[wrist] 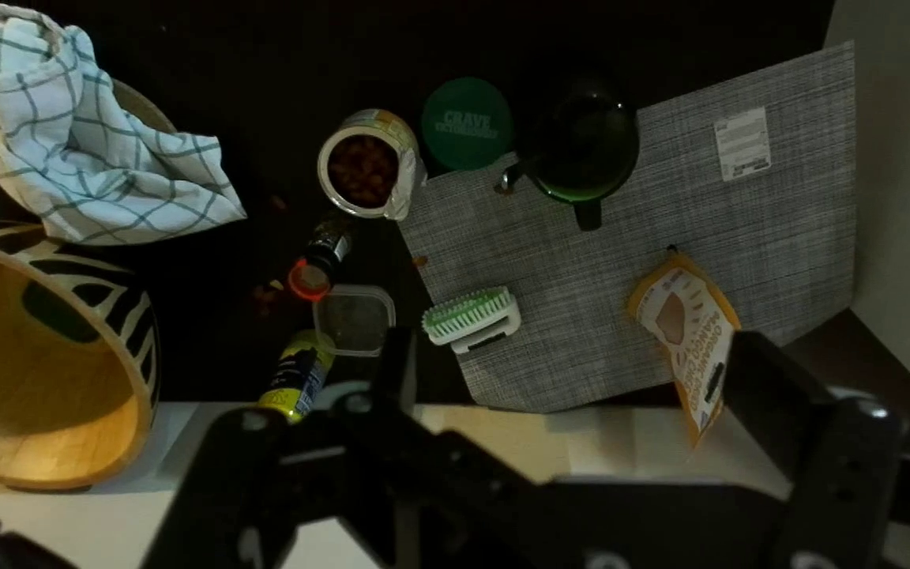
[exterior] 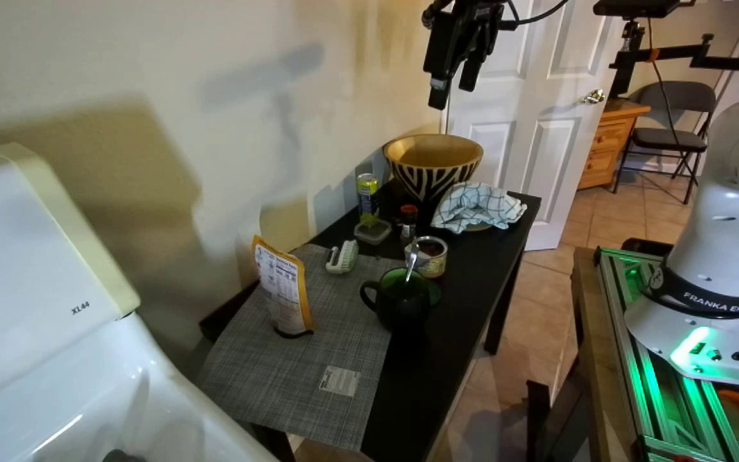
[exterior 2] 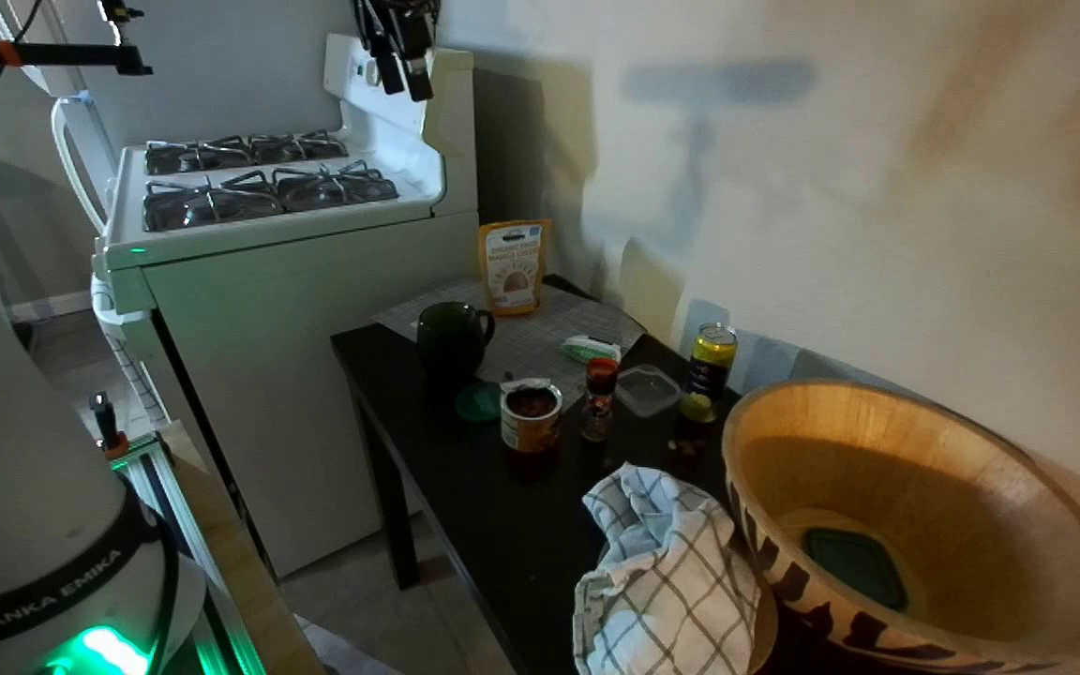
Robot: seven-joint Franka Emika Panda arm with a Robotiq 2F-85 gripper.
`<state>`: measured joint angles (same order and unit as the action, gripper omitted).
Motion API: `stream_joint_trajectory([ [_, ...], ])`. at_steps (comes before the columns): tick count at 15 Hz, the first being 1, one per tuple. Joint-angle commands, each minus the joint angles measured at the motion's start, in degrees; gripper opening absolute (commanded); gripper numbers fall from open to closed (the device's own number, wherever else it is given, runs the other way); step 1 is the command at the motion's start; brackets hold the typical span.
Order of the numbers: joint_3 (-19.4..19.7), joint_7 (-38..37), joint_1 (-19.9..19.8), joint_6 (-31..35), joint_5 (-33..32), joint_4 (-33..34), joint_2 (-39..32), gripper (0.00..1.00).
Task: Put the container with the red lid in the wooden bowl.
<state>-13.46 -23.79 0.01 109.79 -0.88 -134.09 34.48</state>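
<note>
The container with the red lid [exterior: 408,221] is a small dark jar standing upright on the black table; it also shows in an exterior view [exterior 2: 599,403] and in the wrist view [wrist: 322,259]. The wooden bowl [exterior: 432,176] stands at the table's end near the door; it also shows in an exterior view [exterior 2: 821,422] and in the wrist view [wrist: 36,395]. A dark green square piece [exterior 2: 854,565] lies inside it. My gripper [exterior: 453,91] is open and empty, high above the table; its spread fingers show in the wrist view [wrist: 573,352]. It touches nothing.
Close around the jar are an open tin [exterior 2: 531,422], a clear plastic tub [exterior 2: 648,390] and a yellow can [exterior 2: 712,361]. A checked cloth [exterior 2: 667,572] lies beside the bowl. A green mug [exterior: 403,301], brush [exterior: 342,256] and pouch [exterior: 284,289] stand farther along.
</note>
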Motion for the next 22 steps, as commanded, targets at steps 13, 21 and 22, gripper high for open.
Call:
stream_joint_trajectory([
  [13, 15.39, -6.65, -9.82, 17.09, -6.18, 3.31, -27.59, 1.00],
  [21, 16.67, 3.68, -8.58, 19.06, -3.03, 7.94, -38.43, 1.00],
  [22, 16.91, 7.46, -8.47, 20.55, -1.70, 7.44, -39.37, 1.00],
])
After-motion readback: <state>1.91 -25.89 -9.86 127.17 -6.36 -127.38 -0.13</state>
